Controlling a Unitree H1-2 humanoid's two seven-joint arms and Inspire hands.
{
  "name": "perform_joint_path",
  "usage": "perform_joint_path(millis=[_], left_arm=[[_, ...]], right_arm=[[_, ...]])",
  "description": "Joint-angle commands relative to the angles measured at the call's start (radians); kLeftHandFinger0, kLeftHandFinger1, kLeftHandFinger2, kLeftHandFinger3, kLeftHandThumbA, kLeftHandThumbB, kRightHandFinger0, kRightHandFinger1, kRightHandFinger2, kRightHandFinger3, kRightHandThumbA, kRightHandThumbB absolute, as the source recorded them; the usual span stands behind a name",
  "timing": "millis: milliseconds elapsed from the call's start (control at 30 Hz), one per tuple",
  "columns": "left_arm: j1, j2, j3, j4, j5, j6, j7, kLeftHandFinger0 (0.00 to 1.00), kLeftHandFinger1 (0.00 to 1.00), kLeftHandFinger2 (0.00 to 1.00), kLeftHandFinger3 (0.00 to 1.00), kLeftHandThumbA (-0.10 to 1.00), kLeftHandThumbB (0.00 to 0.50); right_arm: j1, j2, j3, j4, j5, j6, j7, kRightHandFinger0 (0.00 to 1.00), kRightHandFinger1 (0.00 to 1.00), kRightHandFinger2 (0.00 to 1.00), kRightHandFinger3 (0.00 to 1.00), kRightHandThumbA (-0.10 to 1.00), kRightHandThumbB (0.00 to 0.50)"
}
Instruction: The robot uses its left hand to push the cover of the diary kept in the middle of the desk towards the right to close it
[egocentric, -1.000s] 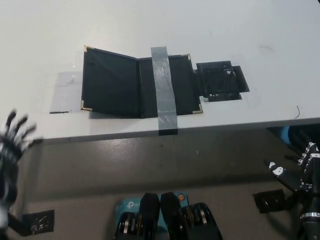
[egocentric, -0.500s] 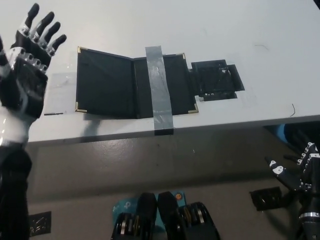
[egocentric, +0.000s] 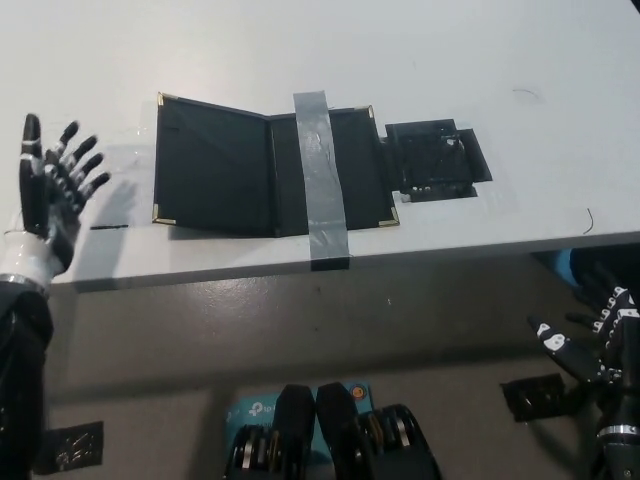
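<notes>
You are bringing the left hand (egocentric: 52, 195), fingers spread and holding nothing, in at the counter's (egocentric: 420, 50) left edge. The open black leather-look diary with gold corners (egocentric: 270, 166) is lying mid-counter, its right half strapped down by a grey tape strip (egocentric: 322, 180). Slide the fingers under the left cover (egocentric: 212, 165), then sweep right, keeping contact. Against half a second ago, the hand is sitting lower and nearer. The right hand (egocentric: 600, 345) is resting low at the near right, fingers apart.
</notes>
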Motion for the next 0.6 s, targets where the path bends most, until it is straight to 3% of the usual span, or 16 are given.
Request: perform_joint_path(millis=[0, 67, 200, 267, 300, 400, 467, 567], left_arm=[[-0.041, 0.068, 0.006, 0.013, 0.057, -0.038, 0.008, 1.0, 1.0, 1.0, 1.0, 1.0, 0.176], [-0.04, 0.077, 0.003, 0.025, 0.068, -0.034, 0.011, 1.0, 1.0, 1.0, 1.0, 1.0, 0.169], [-0.025, 0.089, -0.012, 0.044, 0.097, -0.024, 0.011, 1.0, 1.0, 1.0, 1.0, 1.0, 0.134], [-0.016, 0.08, -0.009, 0.054, 0.09, -0.008, 0.009, 1.0, 1.0, 1.0, 1.0, 1.0, 0.15], [-0.014, 0.072, -0.012, 0.058, 0.096, -0.017, 0.014, 1.0, 1.0, 1.0, 1.0, 1.0, 0.118], [-0.009, 0.054, -0.019, 0.046, 0.106, -0.014, 0.02, 1.0, 1.0, 1.0, 1.0, 1.0, 0.146], [-0.012, 0.034, -0.044, 0.037, 0.115, 0.007, 0.012, 1.0, 1.0, 1.0, 1.0, 1.0, 0.196], [-0.017, 0.01, -0.042, 0.033, 0.094, 0.003, -0.001, 1.0, 1.0, 1.0, 1.0, 1.0, 0.186]], right_arm=[[-0.028, -0.003, 0.001, -0.02, -0.004, -0.017, -0.011, 0.58, 0.75, 0.83, 0.88, 0.89, 0.063], [-0.026, 0.0, 0.002, -0.029, -0.002, 0.0, -0.01, 0.59, 0.75, 0.83, 0.89, 0.89, 0.078], [-0.027, 0.0, 0.006, -0.032, -0.006, 0.003, -0.009, 0.61, 0.77, 0.85, 0.89, 0.89, 0.055], [-0.032, -0.003, 0.008, -0.036, -0.011, 0.012, -0.01, 0.61, 0.76, 0.84, 0.89, 0.88, 0.061], [-0.033, -0.004, 0.008, -0.033, -0.011, 0.004, -0.01, 0.6, 0.76, 0.84, 0.89, 0.88, 0.06], [-0.036, -0.004, 0.01, -0.034, -0.011, 0.01, -0.008, 0.6, 0.76, 0.84, 0.89, 0.89, 0.062], [-0.039, -0.001, 0.009, -0.032, -0.008, 0.011, -0.01, 0.6, 0.76, 0.84, 0.89, 0.88, 0.069], [-0.043, -0.003, 0.009, -0.029, -0.008, 0.005, -0.009, 0.6, 0.77, 0.84, 0.89, 0.88, 0.067]])
